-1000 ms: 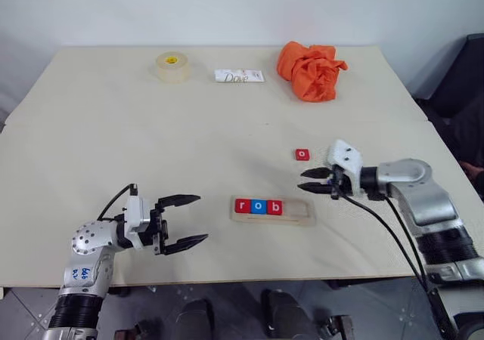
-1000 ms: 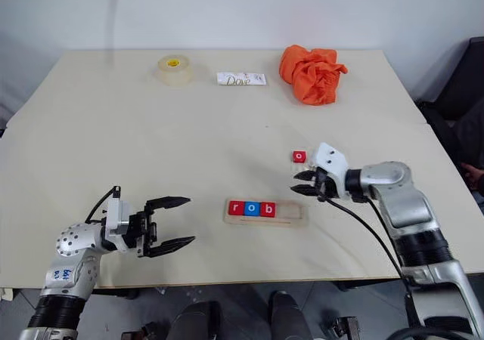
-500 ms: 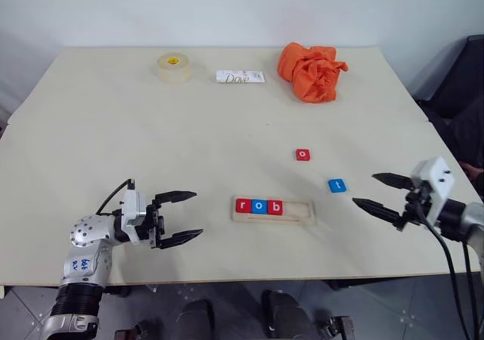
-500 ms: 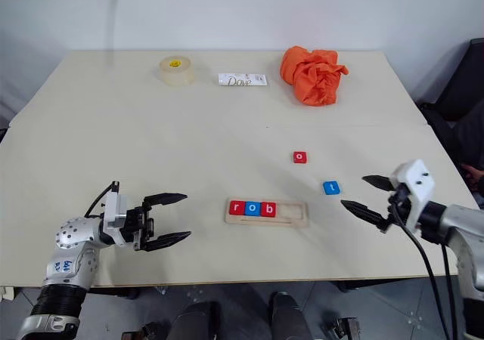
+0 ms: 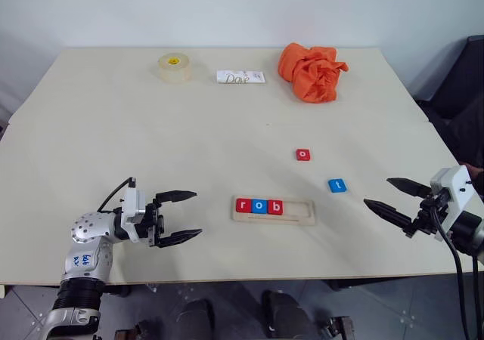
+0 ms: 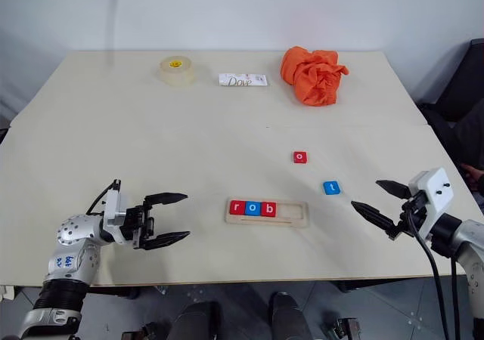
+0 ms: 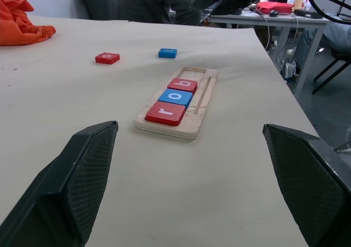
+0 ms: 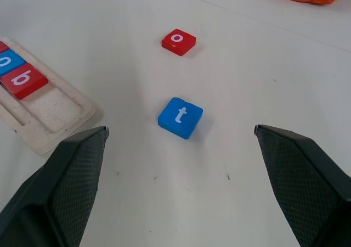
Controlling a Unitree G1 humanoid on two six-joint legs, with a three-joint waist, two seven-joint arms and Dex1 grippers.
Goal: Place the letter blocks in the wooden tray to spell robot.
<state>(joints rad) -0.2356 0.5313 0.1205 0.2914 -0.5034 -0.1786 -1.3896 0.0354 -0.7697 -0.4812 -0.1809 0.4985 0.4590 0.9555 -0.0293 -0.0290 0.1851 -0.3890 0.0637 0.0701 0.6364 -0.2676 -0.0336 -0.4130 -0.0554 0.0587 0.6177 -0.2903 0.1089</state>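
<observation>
Pale wooden tray point(image 5: 273, 210): holds red r, blue o, red b tiles point(image 5: 259, 206).
Blue t tile point(image 5: 337, 185): loose on tabletop point(image 5: 151, 143).
Left end effector point(image 5: 180, 217): released.
Right end effector point(image 5: 392, 198): released.

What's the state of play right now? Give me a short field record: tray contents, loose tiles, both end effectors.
tray: pale wooden tray, near table edge, centre
in tray: red r tile, blue o tile, red b tile, side by side from its left end
free slots: two, right end
loose tiles: red o tile and blue t tile, flat on the table, right of and beyond the tray
left end effector: open, holding nothing, left of tray
right end effector: open, holding nothing, right of t tile
</observation>
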